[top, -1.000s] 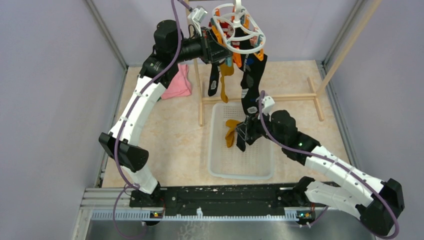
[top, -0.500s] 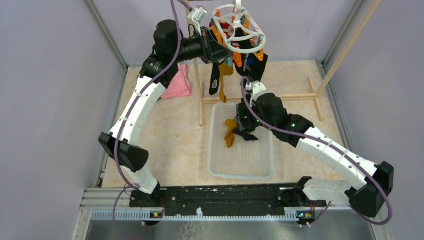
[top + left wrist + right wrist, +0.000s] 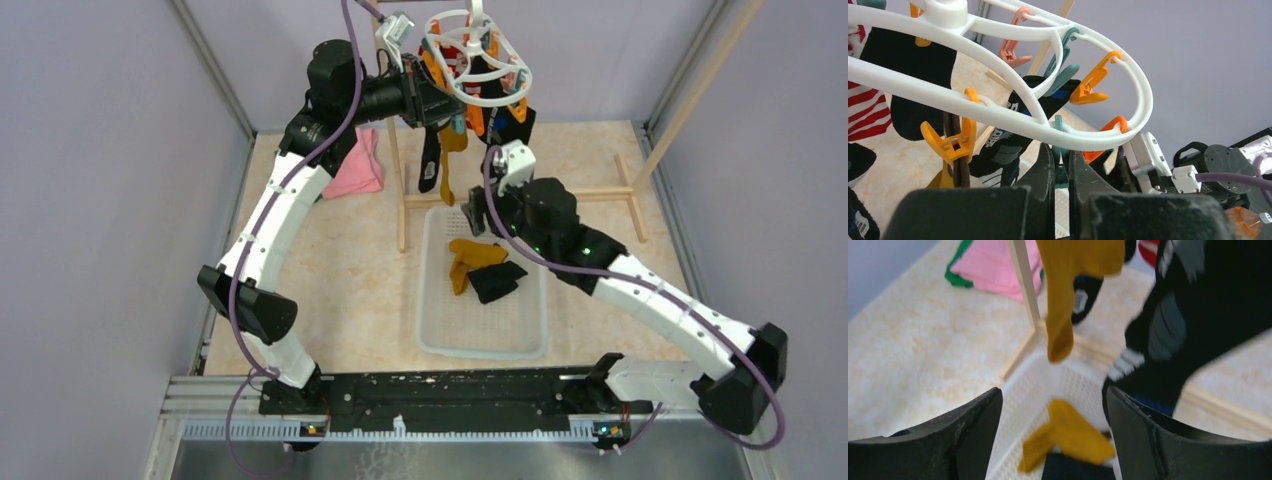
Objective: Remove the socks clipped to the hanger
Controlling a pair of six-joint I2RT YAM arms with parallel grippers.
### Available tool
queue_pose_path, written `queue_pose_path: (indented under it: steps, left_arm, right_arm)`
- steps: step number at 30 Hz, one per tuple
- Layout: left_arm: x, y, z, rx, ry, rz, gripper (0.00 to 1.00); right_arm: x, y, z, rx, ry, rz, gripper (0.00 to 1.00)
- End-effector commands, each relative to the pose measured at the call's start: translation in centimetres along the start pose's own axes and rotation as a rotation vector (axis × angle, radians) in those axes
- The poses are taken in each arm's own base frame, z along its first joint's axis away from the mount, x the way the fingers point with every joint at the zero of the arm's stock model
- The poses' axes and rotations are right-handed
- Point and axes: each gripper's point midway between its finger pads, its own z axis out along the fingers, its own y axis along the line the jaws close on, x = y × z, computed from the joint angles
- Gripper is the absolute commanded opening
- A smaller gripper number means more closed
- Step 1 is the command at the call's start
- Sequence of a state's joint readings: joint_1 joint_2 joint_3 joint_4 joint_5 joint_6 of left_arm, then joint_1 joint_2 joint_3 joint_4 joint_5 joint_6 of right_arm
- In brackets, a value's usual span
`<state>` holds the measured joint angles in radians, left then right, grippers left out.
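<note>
The white ring hanger (image 3: 478,62) hangs at the top, with orange and teal pegs. A mustard sock (image 3: 450,150) and black socks (image 3: 428,160) dangle from it. My left gripper (image 3: 447,106) is shut on a teal peg (image 3: 1062,161) just under the ring (image 3: 1048,131); a red-and-white striped sock (image 3: 865,107) shows at the left. My right gripper (image 3: 478,212) is open and empty, below the hanging socks and over the basket's far end. In the right wrist view it (image 3: 1054,392) faces the hanging mustard sock (image 3: 1068,300) and a black sock (image 3: 1193,315).
A white mesh basket (image 3: 437,330) on the table holds a mustard sock (image 3: 470,256) and a black sock (image 3: 497,281). The wooden rack (image 3: 520,196) stands behind it. A pink cloth (image 3: 355,165) lies at the back left. Grey walls close in both sides.
My right gripper has let go of the black sock, which now lies in the basket, and has risen back toward the hanger. The left arm has not moved.
</note>
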<state>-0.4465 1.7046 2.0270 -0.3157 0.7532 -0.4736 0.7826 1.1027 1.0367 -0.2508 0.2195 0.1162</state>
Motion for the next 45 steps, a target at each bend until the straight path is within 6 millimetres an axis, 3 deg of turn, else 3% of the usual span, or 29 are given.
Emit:
queue_pose_path:
  steps: [1, 5, 13, 16, 17, 18, 19, 20, 22, 24, 32, 38, 45]
  left_arm:
    - [-1.5, -2.2, -1.2, 0.04, -0.033, 0.039, 0.0]
    - [-1.3, -2.2, -1.1, 0.04, -0.032, 0.029, 0.0]
    - [-1.7, -2.8, -1.3, 0.051, -0.038, 0.034, 0.0]
    - [-1.7, -2.8, -1.4, 0.048, -0.038, 0.032, 0.0]
    - [-1.7, -2.8, -1.4, 0.047, -0.037, 0.032, 0.06]
    - [-1.6, -2.8, -1.5, 0.046, -0.033, 0.034, 0.24]
    - [-1.5, -2.7, -1.6, 0.039, -0.029, 0.045, 0.49]
    - [-1.4, -2.5, -1.7, 0.025, -0.025, 0.059, 0.72]
    - [-0.9, -1.8, -2.1, -0.018, -0.002, 0.088, 0.9]
    - [0.1, -1.1, -2.6, -0.057, 0.037, 0.115, 0.98]
    - [3.1, -0.8, -5.7, -0.094, 0.137, 0.161, 0.99]
    - [4.4, -0.5, -7.1, -0.128, 0.193, 0.184, 0.99]
    - [5.2, 0.9, -8.1, -0.194, 0.193, 0.192, 0.99]
  right_arm:
    - [-7.5, 1.7, 4.3, -0.025, -0.317, -0.04, 0.76]
    - [-9.0, 1.2, 7.3, 0.043, -0.438, -0.06, 0.73]
    - [-10.7, 0.8, 11.8, 0.139, -0.578, -0.01, 0.53]
    - [-10.9, 1.1, 12.7, 0.156, -0.586, 0.0, 0.32]
    - [-10.8, 1.3, 12.7, 0.146, -0.589, 0.005, 0.18]
    - [-10.9, 1.6, 12.4, 0.135, -0.59, 0.007, 0.07]
    - [-10.4, 1.9, 12.2, 0.123, -0.579, 0.006, 0.0]
    - [-10.1, 2.0, 11.8, 0.112, -0.571, 0.012, 0.0]
    - [-9.5, 1.9, 10.4, 0.089, -0.564, 0.045, 0.0]
    - [-9.0, 1.7, 8.8, 0.073, -0.565, 0.097, 0.0]
    - [-8.7, 1.0, 2.7, 0.0, -0.532, 0.233, 0.0]
    - [-9.4, -2.5, -1.8, -0.005, -0.531, 0.355, 0.0]
    - [-9.9, -6.1, -6.8, 0.082, -0.561, 0.37, 0.0]
